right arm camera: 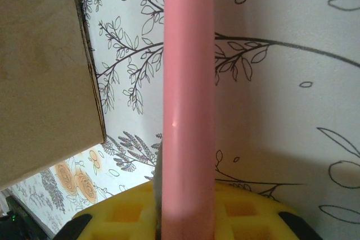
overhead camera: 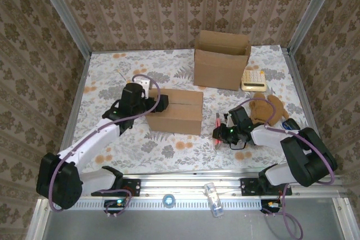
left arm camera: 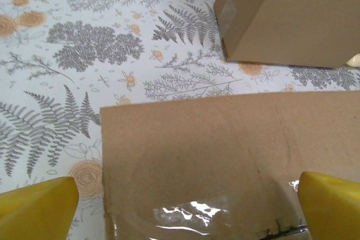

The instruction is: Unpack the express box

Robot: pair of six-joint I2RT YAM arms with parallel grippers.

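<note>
Left gripper [overhead camera: 156, 104]: released, jaws spread wide. It sits at the left end of the closed box [overhead camera: 175, 111]. In the left wrist view its 2 yellow fingers [left arm camera: 36, 211] stand one to each side of the box's near edge. I cannot tell whether either pad touches the cardboard.

Closed box: directly ahead of and between the left fingers, flat on the floral table [overhead camera: 101, 82]. A strip of clear tape [left arm camera: 191, 213] shines on its top, close in front of the left gripper.

Open box [overhead camera: 222, 60]: beyond the closed box from the left gripper, flaps up, apart from it. In the left wrist view it is ahead and to the right.

Right gripper [overhead camera: 222, 131]: clenched on 1 pink tool [overhead camera: 217, 129], low over the table, just off the right end of the closed box. In the right wrist view the pink tool [right arm camera: 188, 94] runs straight out from the yellow fingers [right arm camera: 253, 214], and the closed box's corner [right arm camera: 45, 71] lies to its left, not touching it.

Teddy bear [overhead camera: 268, 108]: brown, lying behind the right gripper, near its wrist.

Cream calculator [overhead camera: 253, 80]: past the bear, beside the open box's right side.
</note>
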